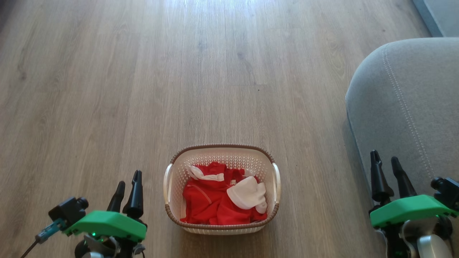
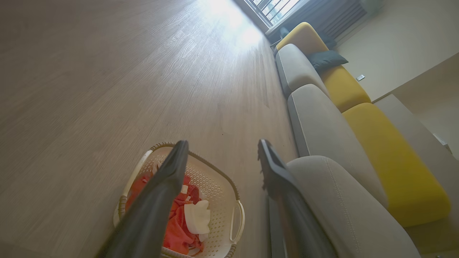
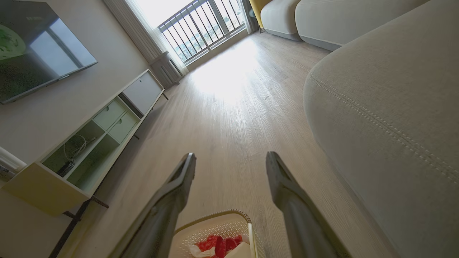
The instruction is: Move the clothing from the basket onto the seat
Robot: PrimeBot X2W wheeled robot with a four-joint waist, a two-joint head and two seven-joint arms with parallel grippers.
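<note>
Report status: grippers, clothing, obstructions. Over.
Left gripper and right gripper open, empty. Clothing in basket on floor, beside seat. Nothing in the way.

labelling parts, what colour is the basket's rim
Brown, woven-look; the basket rim shows best in the head view.

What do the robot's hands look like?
The left gripper and right gripper each have two long black tapering fingers on a bright green cover. A small black block with a teal plug and thin cable sits beside the left one.
</note>
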